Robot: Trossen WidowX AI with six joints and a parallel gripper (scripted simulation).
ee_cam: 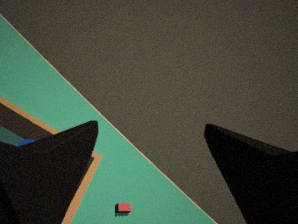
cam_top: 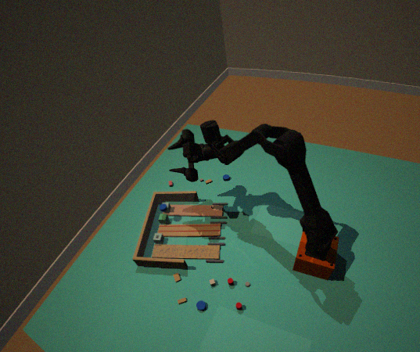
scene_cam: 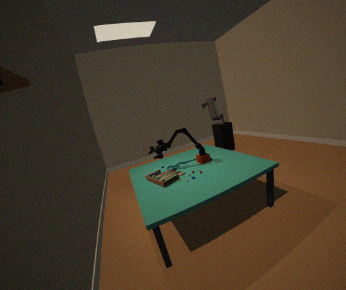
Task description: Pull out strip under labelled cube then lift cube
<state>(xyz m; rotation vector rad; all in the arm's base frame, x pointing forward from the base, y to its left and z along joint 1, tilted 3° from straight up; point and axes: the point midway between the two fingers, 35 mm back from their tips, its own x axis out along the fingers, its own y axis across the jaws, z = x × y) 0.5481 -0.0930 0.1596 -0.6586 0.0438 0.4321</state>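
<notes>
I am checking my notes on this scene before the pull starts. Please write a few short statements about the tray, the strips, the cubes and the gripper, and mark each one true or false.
1. The gripper is open and holds nothing. True.
2. The tray holds three strips. True.
3. The labelled cube sits on the strip with red lines. False: it sits just off the left end of the middle strip in the top view.
4. The gripper is already down inside the tray. False: it hangs above the table, beyond the tray's far side.
5. A green cube is in the tray. True.
</notes>
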